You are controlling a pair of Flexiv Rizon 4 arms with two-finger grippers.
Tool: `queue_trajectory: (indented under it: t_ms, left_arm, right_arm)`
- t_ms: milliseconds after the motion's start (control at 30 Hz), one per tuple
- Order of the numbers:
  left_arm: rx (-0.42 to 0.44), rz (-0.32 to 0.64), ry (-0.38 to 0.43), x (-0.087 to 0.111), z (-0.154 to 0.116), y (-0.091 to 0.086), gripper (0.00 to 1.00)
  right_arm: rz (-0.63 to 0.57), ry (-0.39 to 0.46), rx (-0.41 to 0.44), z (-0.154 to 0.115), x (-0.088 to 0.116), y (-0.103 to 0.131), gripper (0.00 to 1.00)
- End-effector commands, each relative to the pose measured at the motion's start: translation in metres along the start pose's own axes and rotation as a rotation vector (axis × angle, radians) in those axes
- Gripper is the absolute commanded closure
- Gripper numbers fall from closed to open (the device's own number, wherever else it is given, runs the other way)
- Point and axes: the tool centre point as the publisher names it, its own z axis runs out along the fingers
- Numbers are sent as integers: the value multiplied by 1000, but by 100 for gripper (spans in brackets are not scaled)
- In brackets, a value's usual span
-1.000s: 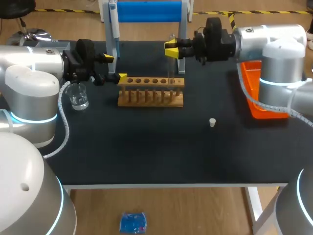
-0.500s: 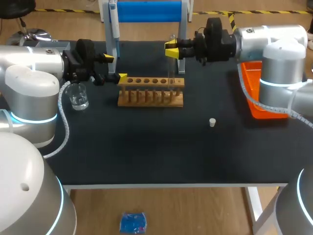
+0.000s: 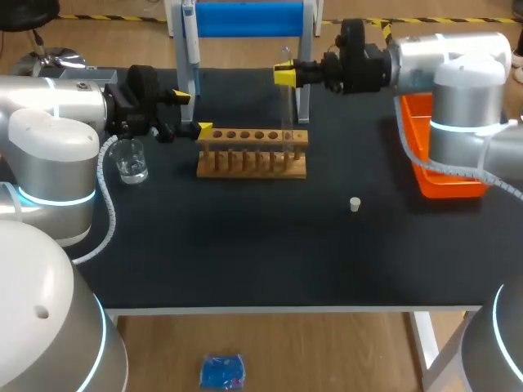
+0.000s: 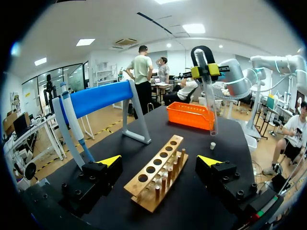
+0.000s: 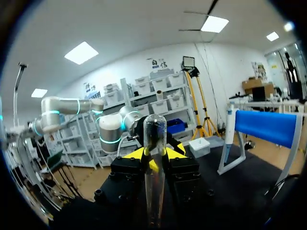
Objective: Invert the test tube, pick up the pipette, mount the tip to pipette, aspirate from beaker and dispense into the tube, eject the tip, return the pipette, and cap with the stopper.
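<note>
Your right gripper [image 3: 283, 77] pinches the test tube [image 3: 286, 104], long axis vertical, rounded end up, mouth down over the wooden rack [image 3: 253, 153].

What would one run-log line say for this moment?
right gripper: shut on clear glass test tube, above wooden rack | left gripper: open, by rack | white stopper: on table
</note>
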Motion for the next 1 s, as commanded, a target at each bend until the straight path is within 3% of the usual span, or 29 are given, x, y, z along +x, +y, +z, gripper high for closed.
queue_trajectory:
  t_ms: [33, 167, 233, 467, 1000]
  left_arm:
    - [5, 1, -2, 0, 0, 1, 0]
    - [5, 1, -2, 0, 0, 1, 0]
    - [5, 1, -2, 0, 0, 1, 0]
    - [5, 1, -2, 0, 0, 1, 0]
    - [5, 1, -2, 0, 0, 1, 0]
  right_arm:
    - [631, -23, 144, 7, -19, 8, 100]
    - [881, -41, 169, 10, -27, 10, 100]
    - [981, -10, 161, 11, -28, 9, 100]
    - [1206, -14, 161, 12, -30, 5, 100]
    - [1418, 7, 123, 5, -32, -13, 100]
